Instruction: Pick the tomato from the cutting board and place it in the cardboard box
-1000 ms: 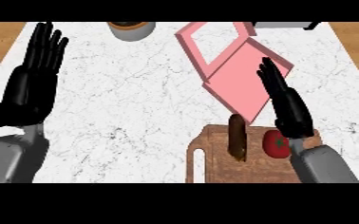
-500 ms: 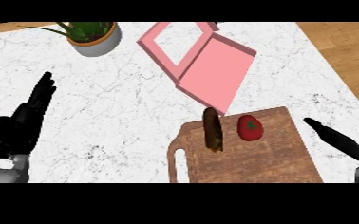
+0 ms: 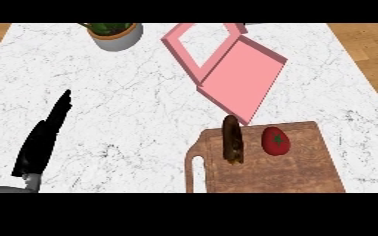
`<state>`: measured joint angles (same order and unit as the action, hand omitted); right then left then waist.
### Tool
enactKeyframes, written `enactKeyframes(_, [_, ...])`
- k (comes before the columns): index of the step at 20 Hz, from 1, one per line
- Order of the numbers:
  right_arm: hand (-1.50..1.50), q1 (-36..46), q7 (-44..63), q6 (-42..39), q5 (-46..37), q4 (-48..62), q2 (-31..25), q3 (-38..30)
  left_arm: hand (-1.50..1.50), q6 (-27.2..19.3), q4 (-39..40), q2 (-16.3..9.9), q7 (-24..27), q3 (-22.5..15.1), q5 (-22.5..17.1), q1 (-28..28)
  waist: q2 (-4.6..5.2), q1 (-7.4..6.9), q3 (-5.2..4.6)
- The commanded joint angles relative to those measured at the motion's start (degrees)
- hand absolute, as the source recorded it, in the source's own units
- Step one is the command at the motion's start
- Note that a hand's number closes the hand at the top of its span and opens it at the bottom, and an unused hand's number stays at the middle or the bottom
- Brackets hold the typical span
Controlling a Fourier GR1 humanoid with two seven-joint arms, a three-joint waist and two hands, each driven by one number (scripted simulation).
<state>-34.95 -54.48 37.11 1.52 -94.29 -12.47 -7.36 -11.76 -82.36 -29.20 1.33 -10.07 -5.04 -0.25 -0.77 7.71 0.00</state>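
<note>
red tomato [image 3: 277, 140]; pink cardboard box [image 3: 241, 75]; brown wooden cutting board [image 3: 295, 172]; white grey-veined marble counter [image 3: 133, 105]

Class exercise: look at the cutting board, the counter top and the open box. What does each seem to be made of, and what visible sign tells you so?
Cutting board: apparently wood, matte brown with grain streaks. Counter top: looks like marble or similar stone, white with thin grey veins. Open box: plain flat pink panels, matte; possibly cardboard, though the colour alone leaves that open.

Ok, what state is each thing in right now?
tomato: on the cutting board, not held
cutting board: flat on the counter
dark brown item: lying on the board, left of the tomato
pink box: open, lid folded back, nothing inside
potted plant: upright
left hand: open, resting
</note>
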Motion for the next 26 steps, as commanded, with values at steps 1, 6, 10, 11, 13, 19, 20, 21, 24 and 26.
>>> enactKeyframes(1, [-1.50, -15.2, -3.1, 5.7, -6.4, -8.4, 5.0, 4.1, 0.00, -0.6, 2.2, 1.8, -0.4, -2.0, 2.6, -4.5, 0.82, -2.54, -0.29])
enactKeyframes(6, [-1.50, -29.7, 0.3, 8.8, -16.0, -17.3, 11.4, 13.0, 0.00, 2.7, 0.9, 0.8, 0.2, -2.7, 2.4, -3.1, 0.94, -6.25, -0.16])
enactKeyframes(10, [-1.50, -38.4, 7.9, 13.1, -25.8, -22.8, 12.3, 20.3, 0.00, 1.1, 3.5, 3.9, 1.4, -3.9, 4.4, -5.0, 1.29, -6.82, -0.19])
enactKeyframes(11, [-1.50, -39.6, 10.5, 14.6, -26.8, -24.0, 12.4, 21.9, 0.00, 0.0, 3.4, 4.9, -1.1, -4.5, 5.6, -8.5, 1.36, -6.55, -0.16])
enactKeyframes(13, [-1.50, -39.8, 18.1, 14.6, -32.1, -26.9, 12.4, 21.6, 0.00, 1.6, 4.6, 4.8, 2.4, -4.2, 5.1, -6.1, 1.46, -7.83, -0.16])
enactKeyframes(19, [-1.50, -40.7, 34.1, 17.2, -47.2, -27.7, 12.5, 27.5, 0.00, 1.9, 4.6, 5.7, 0.0, -3.8, 5.9, -9.4, 1.57, -8.36, -0.10])
enactKeyframes(20, [-1.50, -43.0, 37.1, 14.4, -48.8, -31.6, 12.5, 27.1, 0.00, 2.9, 5.3, 4.8, 0.2, -2.8, 5.2, -9.5, 1.63, -8.46, -0.13])
enactKeyframes(21, [-1.50, -41.8, 40.3, 14.4, -51.9, -33.0, 12.5, 27.8, 0.00, 2.5, 5.8, 5.8, -0.3, -3.6, 5.8, -9.2, 1.69, -8.58, -0.13])
enactKeyframes(24, [-1.50, -36.5, 49.3, 12.3, -58.6, -30.2, 12.5, 29.7, 0.00, 3.4, 5.9, 5.3, 0.6, -2.8, 5.7, -8.8, 1.62, -8.75, -0.11])
enactKeyframes(26, [-1.50, -34.0, 54.8, 8.3, -60.6, -31.4, 12.5, 27.9, 0.00, 4.2, 4.9, 4.2, 2.1, -2.3, 5.8, -7.1, 1.44, -8.83, -0.08])
